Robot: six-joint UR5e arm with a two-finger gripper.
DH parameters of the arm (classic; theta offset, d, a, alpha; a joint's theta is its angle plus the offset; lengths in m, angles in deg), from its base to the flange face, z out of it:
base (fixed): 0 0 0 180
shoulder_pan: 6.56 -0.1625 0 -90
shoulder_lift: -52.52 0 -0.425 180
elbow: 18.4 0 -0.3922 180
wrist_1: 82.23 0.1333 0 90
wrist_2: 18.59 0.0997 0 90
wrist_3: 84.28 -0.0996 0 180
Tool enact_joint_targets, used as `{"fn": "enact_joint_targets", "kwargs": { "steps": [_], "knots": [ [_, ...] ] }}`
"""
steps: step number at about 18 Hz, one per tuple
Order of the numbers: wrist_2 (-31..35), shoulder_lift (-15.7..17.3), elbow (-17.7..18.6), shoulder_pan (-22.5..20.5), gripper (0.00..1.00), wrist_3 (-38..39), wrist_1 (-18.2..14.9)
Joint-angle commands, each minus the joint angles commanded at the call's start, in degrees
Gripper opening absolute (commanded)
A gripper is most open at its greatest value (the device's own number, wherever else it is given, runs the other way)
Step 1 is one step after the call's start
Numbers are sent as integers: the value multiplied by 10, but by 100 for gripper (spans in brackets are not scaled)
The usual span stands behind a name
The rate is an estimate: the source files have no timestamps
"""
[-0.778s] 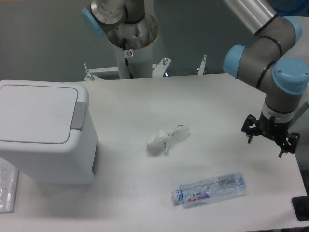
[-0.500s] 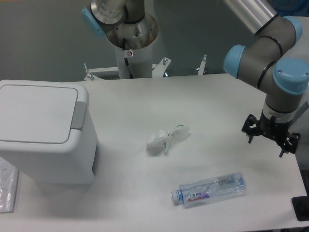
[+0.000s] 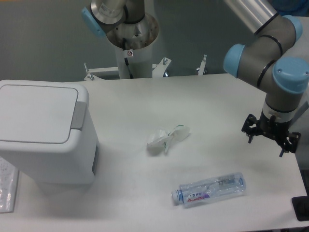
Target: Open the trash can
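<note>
The trash can [image 3: 46,133] is a big boxy white bin at the left of the table. Its flat lid [image 3: 36,112] lies closed, with a grey push tab [image 3: 79,115] on the right edge. My gripper [image 3: 266,142] hangs above the table's right side, far from the bin. Its black fingers are spread apart and nothing sits between them.
A crumpled white wrapper [image 3: 166,138] lies mid-table. A clear plastic bottle [image 3: 210,189] lies on its side near the front edge. A plastic-wrapped item [image 3: 7,191] pokes out at the bin's lower left. The arm's base column [image 3: 131,38] stands behind the table.
</note>
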Motion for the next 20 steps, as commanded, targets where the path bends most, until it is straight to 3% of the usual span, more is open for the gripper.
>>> {"fn": "enact_joint_targets", "kwargs": {
  "steps": [8, 16, 20],
  "knots": [
    [3, 18, 11, 47, 100, 105, -1],
    [-35, 57, 11, 107, 100, 336, -7],
    [-64, 91, 13, 140, 100, 396, -5]
  ]
}}
